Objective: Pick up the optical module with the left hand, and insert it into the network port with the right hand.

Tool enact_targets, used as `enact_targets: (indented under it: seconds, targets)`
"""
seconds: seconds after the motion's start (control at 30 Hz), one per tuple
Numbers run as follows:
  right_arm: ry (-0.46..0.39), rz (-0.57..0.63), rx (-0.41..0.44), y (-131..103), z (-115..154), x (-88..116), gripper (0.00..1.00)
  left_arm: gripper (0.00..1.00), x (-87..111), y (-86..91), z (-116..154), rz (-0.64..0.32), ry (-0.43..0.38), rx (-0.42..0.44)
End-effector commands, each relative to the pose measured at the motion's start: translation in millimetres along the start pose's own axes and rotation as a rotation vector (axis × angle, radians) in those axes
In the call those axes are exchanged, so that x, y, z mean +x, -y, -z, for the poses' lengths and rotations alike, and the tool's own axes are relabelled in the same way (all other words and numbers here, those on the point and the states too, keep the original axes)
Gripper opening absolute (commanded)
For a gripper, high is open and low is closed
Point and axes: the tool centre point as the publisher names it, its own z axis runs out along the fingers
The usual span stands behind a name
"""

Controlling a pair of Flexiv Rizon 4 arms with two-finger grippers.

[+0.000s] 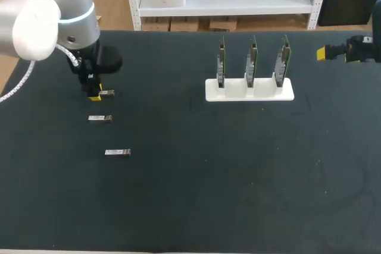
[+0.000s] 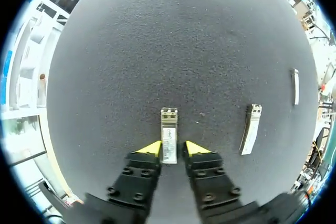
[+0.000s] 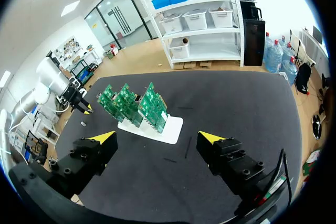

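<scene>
My left tool point(image 2: 172, 148) sits narrow astride the nearest module point(image 2: 169, 129) lying on the surface point(image 2: 173, 45), not yet pinching it; small, light, rigid metal, likely slick, so I'd grip its long flat sides; right tool point(image 3: 157, 140) gapes wide, empty.

Silver optical modules point(image 1: 100, 118), black table point(image 1: 208, 182) — green circuit boards point(image 1: 252, 60), white stand point(image 1: 250, 91), yellow fingertips point(image 2: 151, 147).
</scene>
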Motion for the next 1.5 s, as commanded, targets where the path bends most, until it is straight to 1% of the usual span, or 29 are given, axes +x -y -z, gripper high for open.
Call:
enact_targets:
  seconds: [0.03, 0.13, 0.2, 0.23, 0.27, 0.3, 0.37, 0.4, 0.47, 0.5, 0.53, 0.6, 0.63, 0.7, 0.73, 0.8, 0.83, 0.93, 1.13, 1.23, 1.27, 1.37, 1.5]
  targets:
    - [0.001, -0.001, 0.002, -1, 1, 0, 1.0, 0.0, -0.5, -3.6, 9, 0.069, 0.072, 0.004]
    - [0.001, -0.001, 0.002, -1, 1, 0, 1.0, 0.0, -4.4, -10.2, 28, 0.151, 0.177, -0.001]
    - [0.001, -0.001, 0.002, -1, 1, 0, 1.0, 0.0, -6.7, -17.5, 42, 0.21, 0.249, -0.024]
    - [0.001, -0.001, 0.002, -1, 1, 0, 1.0, 0.0, -8.1, -22.8, 52, 0.237, 0.289, -0.054]
    - [0.001, -0.001, 0.002, -1, 1, 0, 1.0, 0.0, -10.4, -29.1, 64, 0.286, 0.358, -0.077]
    - [0.001, -0.001, 0.002, -1, 1, 0, 1.0, 0.0, -13.0, -35.0, 77, 0.336, 0.438, -0.068]
    - [0.001, -0.001, 0.002, -1, 1, 0, 1.0, 0.0, -19.5, -44.2, 103, 0.384, 0.56, -0.123]
    - [0.001, -0.001, 0.002, -1, 1, 0, 1.0, 0.0, -23.5, -47.0, 115, 0.398, 0.638, -0.121]
    - [0.001, -0.001, 0.002, -1, 1, 0, 1.0, 0.0, -32.5, -52.8, 140, 0.435, 0.771, -0.157]
    - [0.001, -0.001, 0.002, -1, 1, 0, 1.0, 0.0, -37.6, -53.9, 152, 0.444, 0.859, -0.16]
    - [0.001, -0.001, 0.002, -1, 1, 0, 1.0, 0.0, -42.5, -54.6, 162, 0.454, 0.926, -0.149]
    - [0.001, -0.001, 0.002, -1, 1, 0, 1.0, 0.0, -55.5, -56.5, 180, 0.456, 1.025, -0.173]
    - [0.001, -0.001, 0.002, -1, 1, 0, 1.0, 0.0, -62.3, -56.1, 188, 0.451, 1.075, -0.168]
    - [0.001, -0.001, 0.002, -1, 1, 0, 1.0, 0.0, -76.0, -54.9, 201, 0.437, 1.145, -0.177]
    - [0.001, -0.001, 0.002, -1, 1, 0, 1.0, 0.0, -82.4, -54.8, 208, 0.433, 1.192, -0.157]
    - [0.001, -0.001, 0.002, -1, 1, 0, 1.0, 0.0, -96.2, -54.3, 219, 0.413, 1.251, -0.142]
    - [0.001, -0.001, 0.002, -1, 1, 0, 1.0, 0.0, -103.4, -53.8, 222, 0.398, 1.265, -0.138]
    - [0.001, -0.001, 0.002, -1, 1, 0, 1.0, 0.0, -123.2, -52.3, 234, 0.364, 1.331, -0.087]
    - [0.001, -0.001, 0.002, -1, 1, 0, 1.0, 0.0, -157.1, -49.0, 253, 0.322, 1.451, 0.047]
    - [0.001, -0.001, 0.002, -1, 1, 0, 1.0, 0.0, -174.0, -45.8, 257, 0.281, 1.476, 0.077]
    - [0.001, -0.001, 0.002, -1, 1, 0, 1.0, 0.0, -179.7, -44.3, 258, 0.265, 1.473, 0.072]
    - [0.001, -0.001, 0.002, -1, 1, 0, 1.0, 0.0, -195.2, -41.2, 259, 0.225, 1.479, 0.096]
    - [0.001, -0.001, 0.002, -1, 1, 0, 1.0, 0.0, -214.3, -38.5, 257, 0.17, 1.478, 0.141]
